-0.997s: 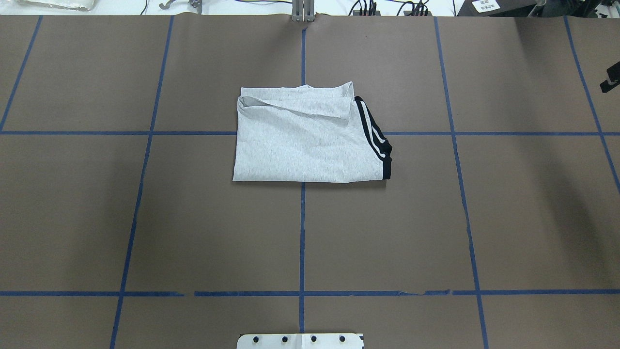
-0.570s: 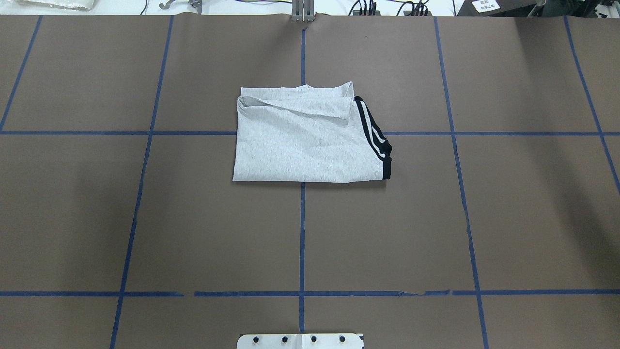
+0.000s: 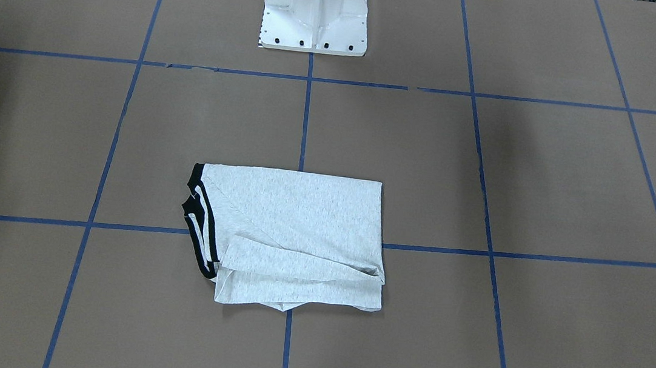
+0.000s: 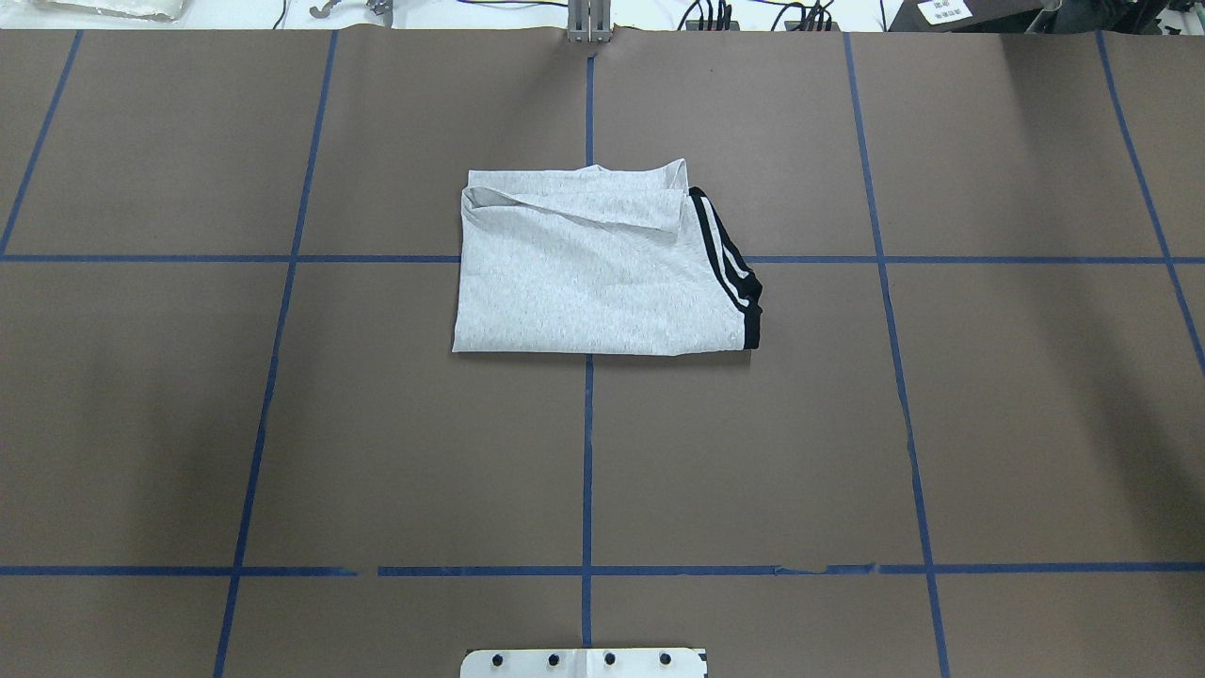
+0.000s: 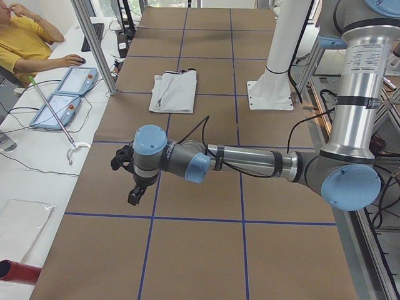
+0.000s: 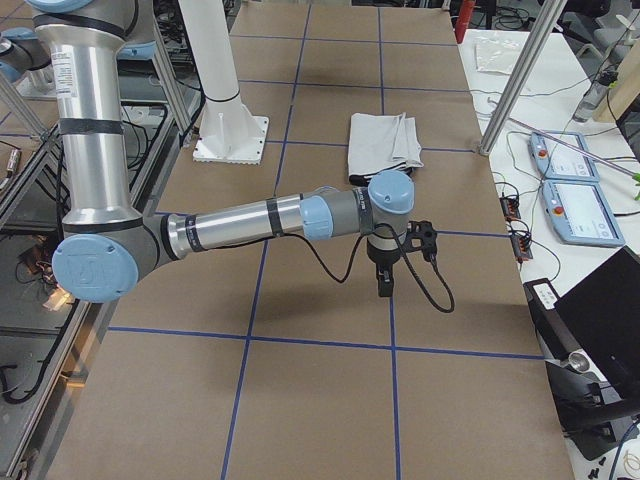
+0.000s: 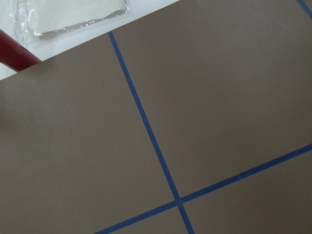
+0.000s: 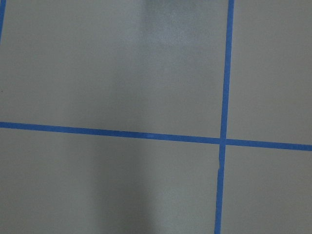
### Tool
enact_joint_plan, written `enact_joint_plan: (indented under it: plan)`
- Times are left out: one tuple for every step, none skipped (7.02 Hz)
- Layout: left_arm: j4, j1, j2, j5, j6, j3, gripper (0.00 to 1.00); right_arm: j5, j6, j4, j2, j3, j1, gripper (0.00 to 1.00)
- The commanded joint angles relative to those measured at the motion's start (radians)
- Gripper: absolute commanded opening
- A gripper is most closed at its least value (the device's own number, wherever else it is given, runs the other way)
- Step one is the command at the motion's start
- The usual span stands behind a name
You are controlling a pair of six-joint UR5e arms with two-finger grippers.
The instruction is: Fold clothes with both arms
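Observation:
The grey T-shirt [image 4: 593,278] lies folded into a rectangle at the middle of the brown table, with its black-striped sleeve edge [image 4: 730,268] on the right of the overhead view. Its print is hidden. It also shows in the front view [image 3: 292,235] and in both side views [image 5: 174,92] [image 6: 382,140]. My left gripper [image 5: 133,190] hangs over the table's left end, far from the shirt. My right gripper [image 6: 383,285] hangs over the right end, also away from it. Both show only in the side views, and both are open.
The white pedestal base [image 3: 315,18] stands at the robot's side of the table [image 4: 584,662]. A seated operator in yellow [image 5: 25,44] and teach pendants [image 5: 69,90] [image 6: 575,205] are beyond the far edge. A plastic bag [image 7: 73,14] lies beyond the far edge, toward the left.
A black piece of the right gripper at the overhead view's right edge has moved out of that view. The shirt has not moved.

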Motion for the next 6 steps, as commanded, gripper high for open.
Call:
enact_joint_plan:
  plan:
    - [-0.007,-0.002,0.013,-0.033,-0.048,-0.017,1.0,-0.004,0.004,-0.003,-0.006,-0.004,-0.001,1.0]
    - [-0.009,-0.002,0.015,-0.018,-0.181,-0.06,1.0,0.012,0.002,-0.011,-0.009,-0.004,-0.001,1.0]
    - [-0.024,0.0,0.019,0.022,-0.203,-0.05,1.0,0.015,0.002,-0.008,-0.012,-0.004,-0.003,1.0]
    - [-0.033,-0.002,0.019,0.024,-0.211,-0.072,1.0,0.024,0.002,-0.009,-0.006,-0.006,-0.003,1.0]
    - [-0.023,0.001,0.013,0.021,-0.213,-0.072,1.0,0.027,0.002,-0.011,0.001,-0.017,-0.003,1.0]
    - [-0.024,0.001,0.013,0.022,-0.213,-0.076,1.0,0.033,0.002,-0.006,-0.003,-0.015,-0.003,1.0]
